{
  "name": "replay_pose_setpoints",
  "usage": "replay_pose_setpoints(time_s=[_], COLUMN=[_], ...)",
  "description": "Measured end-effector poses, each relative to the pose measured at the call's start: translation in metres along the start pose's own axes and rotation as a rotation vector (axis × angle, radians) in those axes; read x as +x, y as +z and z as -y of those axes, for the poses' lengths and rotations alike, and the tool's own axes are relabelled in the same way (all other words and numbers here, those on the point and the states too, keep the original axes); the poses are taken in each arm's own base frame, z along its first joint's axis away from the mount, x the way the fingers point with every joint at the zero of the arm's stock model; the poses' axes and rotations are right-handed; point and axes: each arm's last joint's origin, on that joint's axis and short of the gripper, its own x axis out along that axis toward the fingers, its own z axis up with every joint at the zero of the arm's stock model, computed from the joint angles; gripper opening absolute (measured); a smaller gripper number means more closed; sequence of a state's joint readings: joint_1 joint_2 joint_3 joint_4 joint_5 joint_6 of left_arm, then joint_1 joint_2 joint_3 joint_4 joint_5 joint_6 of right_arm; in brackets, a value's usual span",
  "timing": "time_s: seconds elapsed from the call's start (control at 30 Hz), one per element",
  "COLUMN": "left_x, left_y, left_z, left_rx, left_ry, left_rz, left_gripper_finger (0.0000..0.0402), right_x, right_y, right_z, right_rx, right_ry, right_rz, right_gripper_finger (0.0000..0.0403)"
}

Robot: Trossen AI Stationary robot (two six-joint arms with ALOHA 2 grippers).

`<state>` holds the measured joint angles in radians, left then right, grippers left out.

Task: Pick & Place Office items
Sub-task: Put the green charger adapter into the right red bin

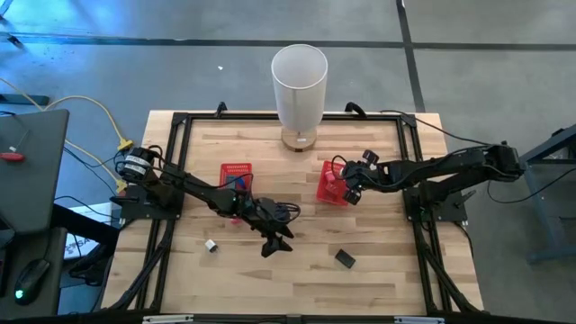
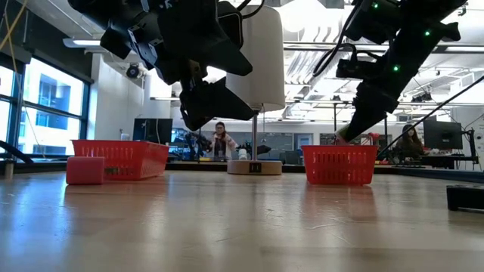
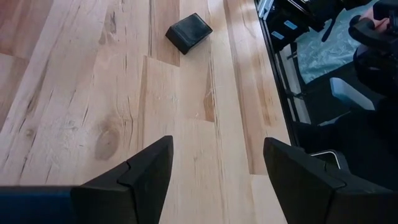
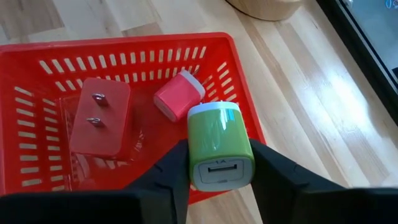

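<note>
the wooden bench [image 1: 297,270] carried it all, with the tall white cylinder [image 1: 299,90] standing at its far edge. two red mesh baskets sat mid-bench: the left basket [image 1: 236,173] beside the left arm, the right basket [image 4: 37,81] under the right arm. the left gripper [image 1: 275,241] hung above bare wood near the middle of the bench, fingers spread wide and holding nothing. over at the right basket, the right gripper [image 4: 217,180] was pinching a green charger [image 4: 220,149] with a white cap and a usb port, just above the basket's near rim. down inside that basket lay a red plug adapter [image 4: 99,121], prongs up, and a small pink item [image 4: 179,94] with a white end just beside it. a black item [image 3: 188,32] lay flat on the bench well ahead of the left gripper, and a small white-and-dark item [image 1: 211,245] sat alone toward the front left. in the low view, a pink block [image 2: 85,170] rested near the left basket.
</note>
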<state>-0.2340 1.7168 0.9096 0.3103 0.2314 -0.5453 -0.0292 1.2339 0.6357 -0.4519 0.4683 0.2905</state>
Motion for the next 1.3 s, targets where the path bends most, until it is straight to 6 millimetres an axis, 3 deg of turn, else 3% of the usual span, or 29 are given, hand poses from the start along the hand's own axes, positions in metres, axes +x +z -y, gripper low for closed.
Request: replay_pose_setpoints(time_s=[0.57,0.87,1.07,1.3], left_x=[0.000,0.000,0.000,0.000], left_y=[0.001,0.001,0.001,0.001], left_z=[0.001,0.001,0.001,0.000], left_rx=[0.003,0.003,0.003,0.002], left_ry=[-0.006,-0.006,-0.006,-0.004], left_rz=[0.010,0.010,0.009,0.007], left_gripper_finger=[0.0244,0.0244,0.0244,0.0244], right_x=[0.000,0.000,0.012,0.040], right_y=[0.004,0.005,0.003,-0.003], right_z=[-0.002,-0.005,-0.011,-0.023], right_rx=[0.023,0.027,0.009,-0.056], right_ry=[0.053,0.125,0.114,0.079], right_rz=[0.032,0.027,-0.012,-0.081], right_gripper_finger=[0.0120,0.0136,0.0125,0.0176])
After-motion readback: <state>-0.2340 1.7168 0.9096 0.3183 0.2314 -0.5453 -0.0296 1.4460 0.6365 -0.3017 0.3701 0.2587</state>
